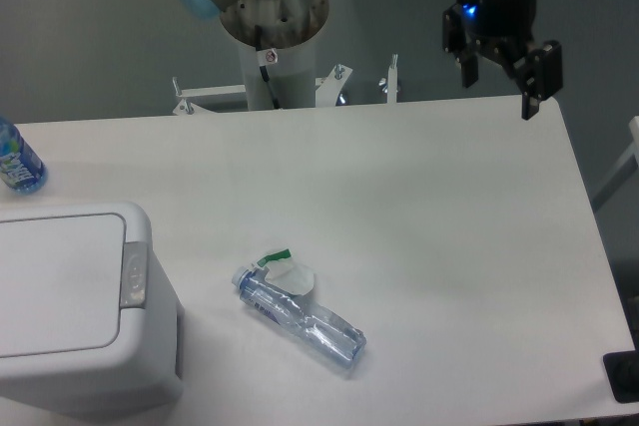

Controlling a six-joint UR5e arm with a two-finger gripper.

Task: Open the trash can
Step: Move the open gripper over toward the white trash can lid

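The trash can [70, 296] is a boxy white bin at the lower left of the table, its flat lid down. A grey rectangular push-button [134, 276] sits on its right rim. My gripper [496, 95] hangs at the far right, above the table's back edge, far from the bin. Its two black fingers are spread apart with nothing between them.
A crushed clear plastic bottle [300, 316] lies mid-table beside a small white label scrap [290, 273]. A blue-labelled bottle [15, 162] stands at the left edge. The arm's base column [275, 42] rises behind the table. A black object [624, 378] sits at the lower right corner.
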